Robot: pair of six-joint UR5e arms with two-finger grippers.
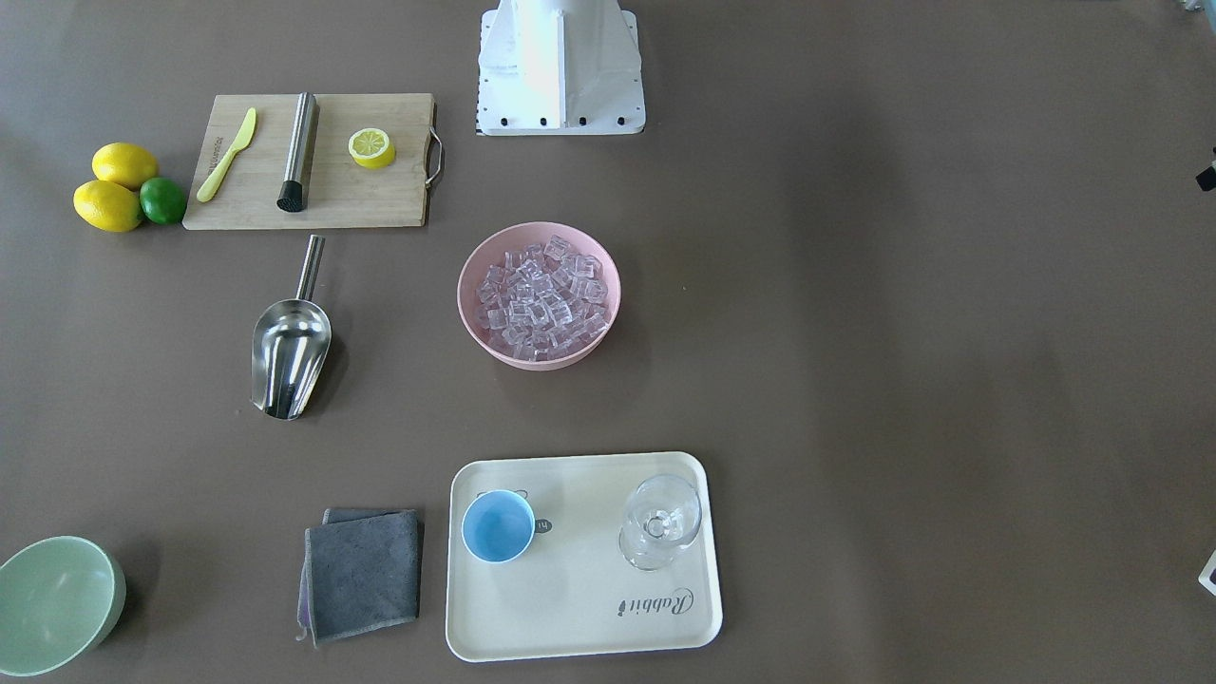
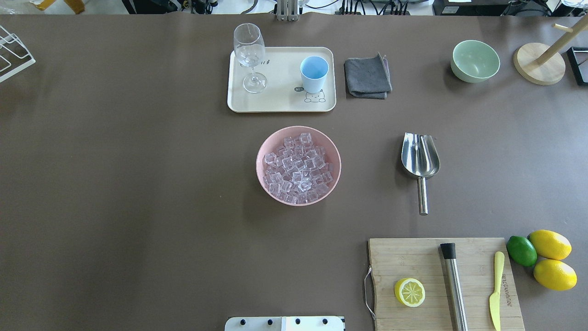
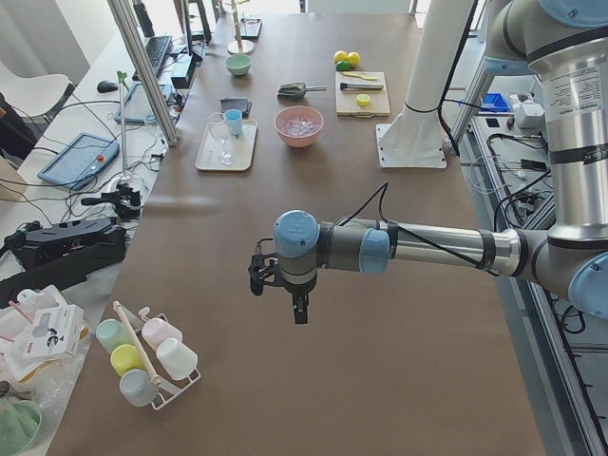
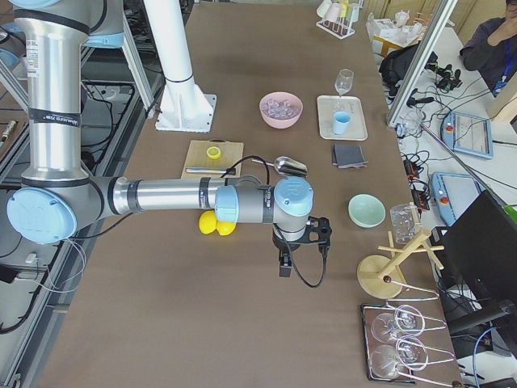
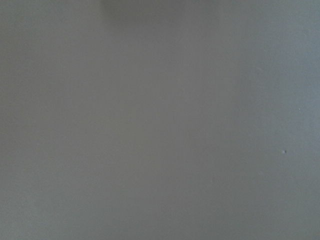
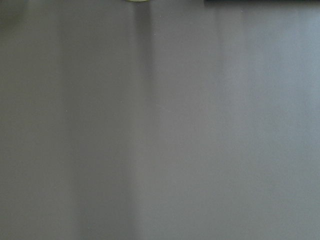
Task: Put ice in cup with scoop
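Note:
The ice (image 2: 297, 168) is a heap of clear cubes in a pink bowl (image 2: 264, 156) at the table's middle. The light-blue cup (image 2: 314, 73) stands upright and empty on a cream tray (image 2: 275, 103) beyond the bowl. The steel scoop (image 2: 420, 158) lies flat on the table to the bowl's right, handle toward the robot. Both grippers are far from these things. The left gripper (image 3: 299, 309) shows only in the exterior left view and the right gripper (image 4: 284, 263) only in the exterior right view. I cannot tell whether either is open or shut. The wrist views show only bare table.
A stemmed glass (image 2: 249, 55) stands on the tray beside the cup. A grey cloth (image 2: 367, 76) and a pale-green bowl (image 2: 474, 59) lie to the tray's right. A cutting board (image 2: 413, 262) near the robot holds a half lemon, a steel rod (image 2: 454, 285) and a yellow knife.

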